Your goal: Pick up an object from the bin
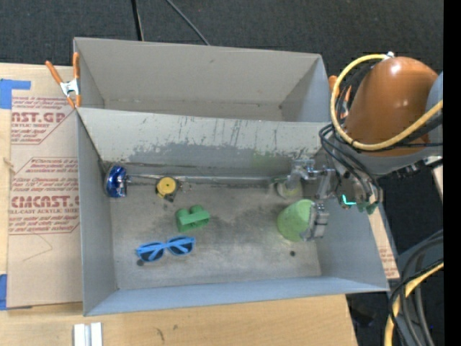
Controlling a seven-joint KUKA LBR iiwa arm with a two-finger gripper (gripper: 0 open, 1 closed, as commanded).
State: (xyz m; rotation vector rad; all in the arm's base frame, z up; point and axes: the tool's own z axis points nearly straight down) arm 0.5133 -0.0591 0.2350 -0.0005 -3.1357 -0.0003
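Pale green rounded lump [294, 220] rests on the floor of the bin [238, 262], right side, not lifted. Gripper [314, 218] is low, at the lump's right edge; spread or pressed together, cannot tell. Judged: grasp unconfirmed, lift still to do. Farther back, yellow disc [166, 186] lies near the rear wall.

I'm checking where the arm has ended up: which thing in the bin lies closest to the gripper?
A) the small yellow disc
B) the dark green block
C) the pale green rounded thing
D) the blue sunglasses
C: the pale green rounded thing sits right beside the gripper, while the blue sunglasses, the small yellow disc and the dark green block lie well off to the left.
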